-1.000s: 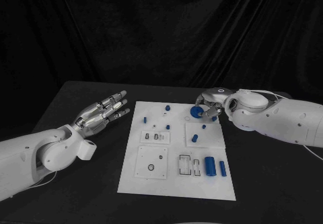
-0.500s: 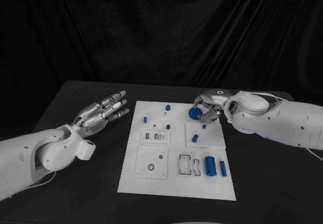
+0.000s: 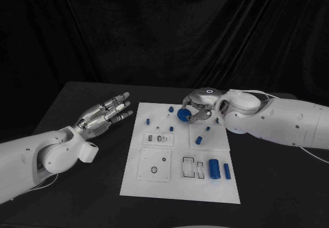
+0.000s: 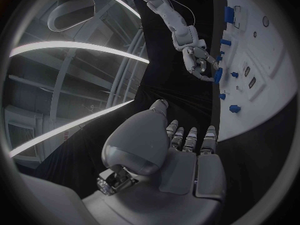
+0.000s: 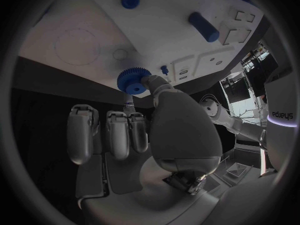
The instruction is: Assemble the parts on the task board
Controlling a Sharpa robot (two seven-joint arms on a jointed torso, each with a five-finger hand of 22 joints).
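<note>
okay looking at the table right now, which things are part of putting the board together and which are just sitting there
Part of the job:
- white board
- blue gear, held in the right hand
- blue pegs standing at the board's far end, such as one
- two blue cylinders lying at its near right

Just there:
- black table
- left hand, empty, fingers spread beside the board

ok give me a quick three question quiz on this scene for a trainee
1. True or false: the right hand holds a blue gear.
2. The left hand is: A) gripping a blue part, B) open with fingers spread, beside the task board, C) pressing on the board.
3. Fill in: the two blue cylinders at the board's near right lie ____ by side.

Key: 1 true; 2 B; 3 side.
</note>
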